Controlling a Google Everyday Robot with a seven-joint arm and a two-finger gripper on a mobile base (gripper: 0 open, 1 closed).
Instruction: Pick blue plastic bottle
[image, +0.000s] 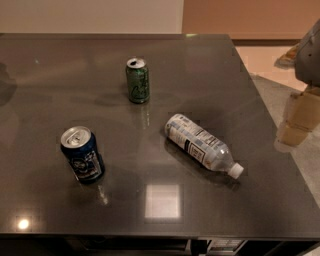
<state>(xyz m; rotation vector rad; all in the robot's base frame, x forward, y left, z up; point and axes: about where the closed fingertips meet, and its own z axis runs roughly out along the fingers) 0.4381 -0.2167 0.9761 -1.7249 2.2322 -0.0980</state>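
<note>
The blue plastic bottle (201, 145) lies on its side right of the middle of the dark grey table (240, 90). It is clear, with a pale blue-and-white label, and its white cap (235, 170) points toward the front right. My gripper is open at the right edge of this view, away from the bottle, so nothing holds the bottle.
A green soda can (137, 80) stands upright behind the bottle, toward the back middle. A dark blue soda can (82, 154) stands upright at the front left. A grey shape (309, 52) sits past the table's right edge.
</note>
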